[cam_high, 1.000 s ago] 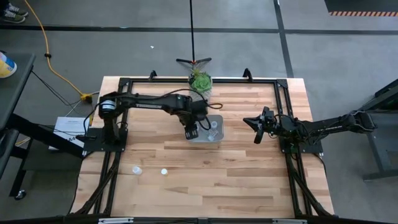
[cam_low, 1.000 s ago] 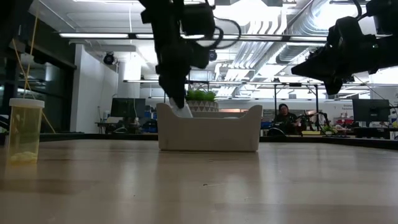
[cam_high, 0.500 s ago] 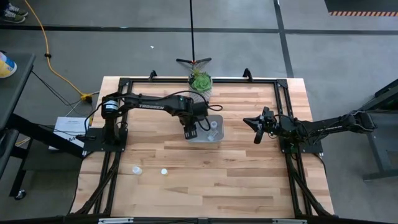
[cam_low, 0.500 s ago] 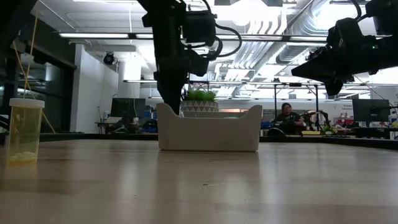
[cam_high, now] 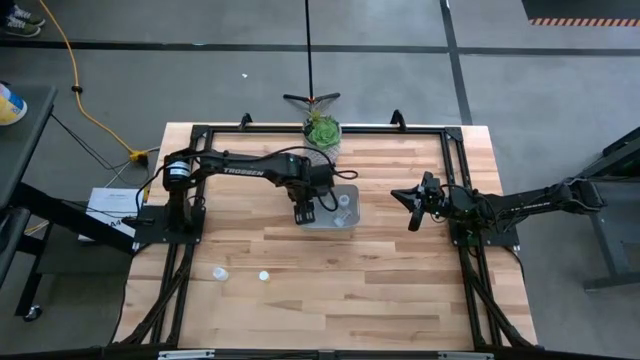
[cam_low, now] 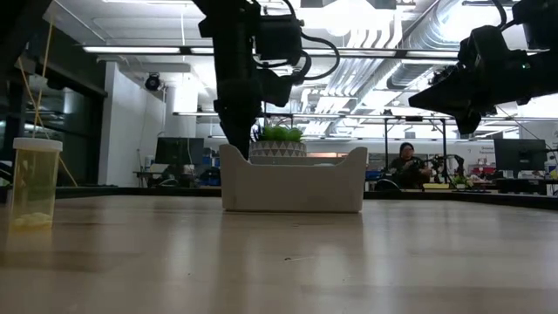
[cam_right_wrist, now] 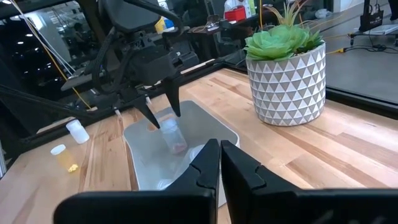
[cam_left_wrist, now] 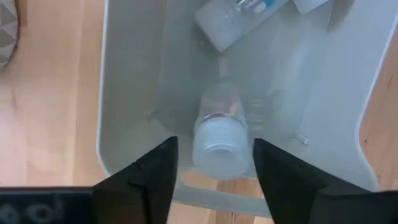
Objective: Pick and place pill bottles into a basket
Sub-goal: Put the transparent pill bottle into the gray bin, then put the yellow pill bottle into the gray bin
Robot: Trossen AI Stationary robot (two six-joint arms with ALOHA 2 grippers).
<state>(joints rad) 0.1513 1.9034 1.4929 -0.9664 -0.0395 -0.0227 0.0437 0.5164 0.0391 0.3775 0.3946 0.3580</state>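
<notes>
Two bottles [cam_high: 219, 272] lie on the table well left of the basket [cam_high: 349, 219]: likely light, stiff, slick, best pinched across the body. Over the basket, the left gripper [cam_left_wrist: 213, 167] is spread, a bottle [cam_left_wrist: 222, 140] loose below. Right gripper [cam_right_wrist: 220, 163]: closed, empty, right of the basket.

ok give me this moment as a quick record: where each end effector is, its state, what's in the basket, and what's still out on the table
left end effector: over the basket, fingers open, pill bottle lying between them on the basket floor
right end effector: waits right of the basket, fingers shut, empty
basket contents: at least three bottles
bottles on table: whitish bottle, yellowish bottle, near the front left
potted succulent: behind the basket
</notes>
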